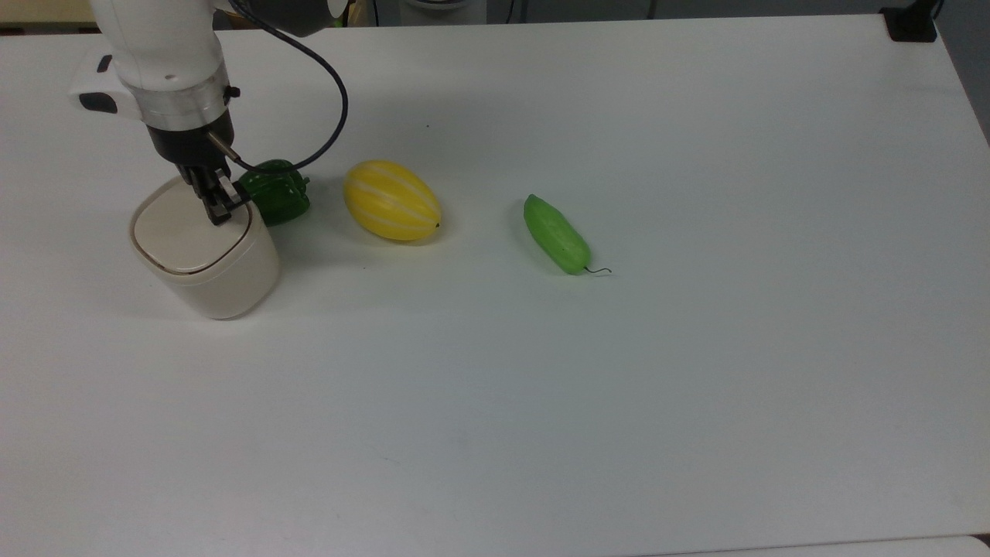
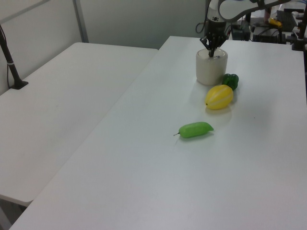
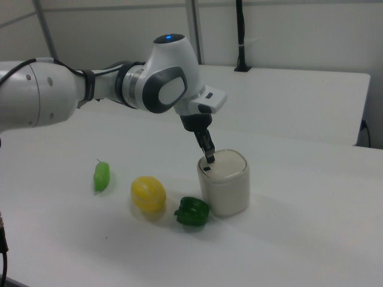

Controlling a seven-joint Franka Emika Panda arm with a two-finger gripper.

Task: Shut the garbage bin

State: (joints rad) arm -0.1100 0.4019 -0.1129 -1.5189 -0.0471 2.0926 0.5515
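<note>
claw (image 1: 217,210) fingers together, tip on garbage bin (image 1: 203,249) lid edge | green pepper (image 1: 276,191) beside bin

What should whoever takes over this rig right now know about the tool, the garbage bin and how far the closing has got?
Tool: fingers together, tip down at the lid edge nearest the pepper, holding nothing.
Garbage bin: upright near the top view's left table edge; its lid lies flat on the body and looks closed.
Nearby in a row: green pepper close beside the bin, yellow melon, green cucumber.
Done: lid down.
Left: probably just lift the tool straight up and confirm the lid stays shut; mind the pepper when retreating.
</note>
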